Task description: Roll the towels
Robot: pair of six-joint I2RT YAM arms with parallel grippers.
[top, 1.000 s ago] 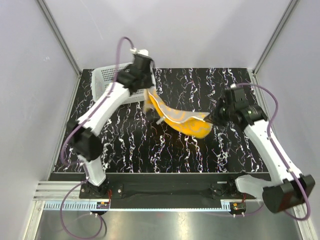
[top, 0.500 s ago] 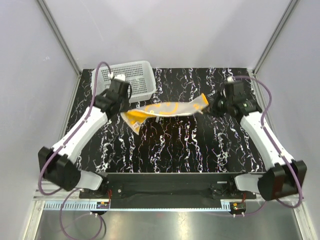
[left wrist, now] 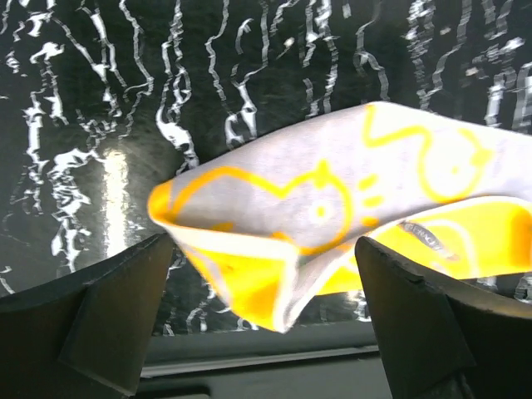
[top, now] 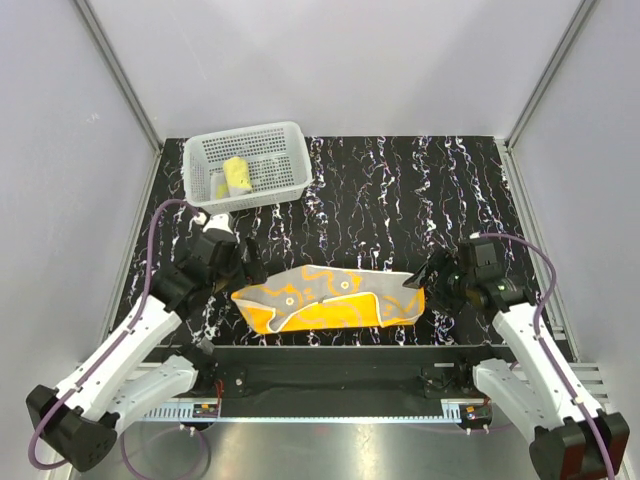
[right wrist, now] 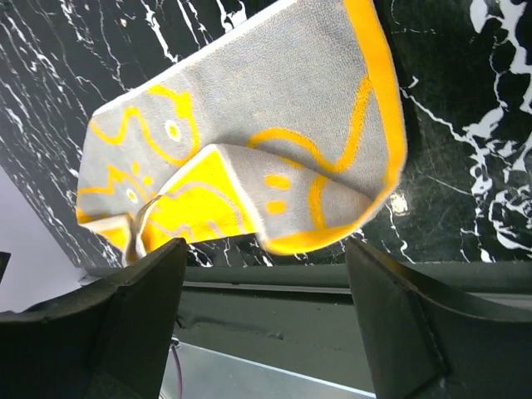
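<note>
The orange towel [top: 330, 298] lies stretched left to right along the table's near edge, partly folded, its pale back with orange line marks facing up. My left gripper [top: 240, 272] is open at its left end. In the left wrist view the towel's corner [left wrist: 274, 249] sits loose between the spread fingers [left wrist: 108, 320]. My right gripper [top: 425, 284] is open at the right end, where the curled towel edge [right wrist: 332, 224] hangs free between its fingers [right wrist: 407, 320]. The pale yellow towel [top: 237, 176] is rolled up inside the basket.
A white mesh basket [top: 270, 140] stands at the back left of the black marbled table [top: 400, 190]. The table's front edge and a dark rail [right wrist: 274, 287] run right under both grippers. Grey walls close in the sides and back.
Both arms brought the orange towel from mid-table down to the near edge. Both grippers, shut on its ends before, have opened and let it go.
</note>
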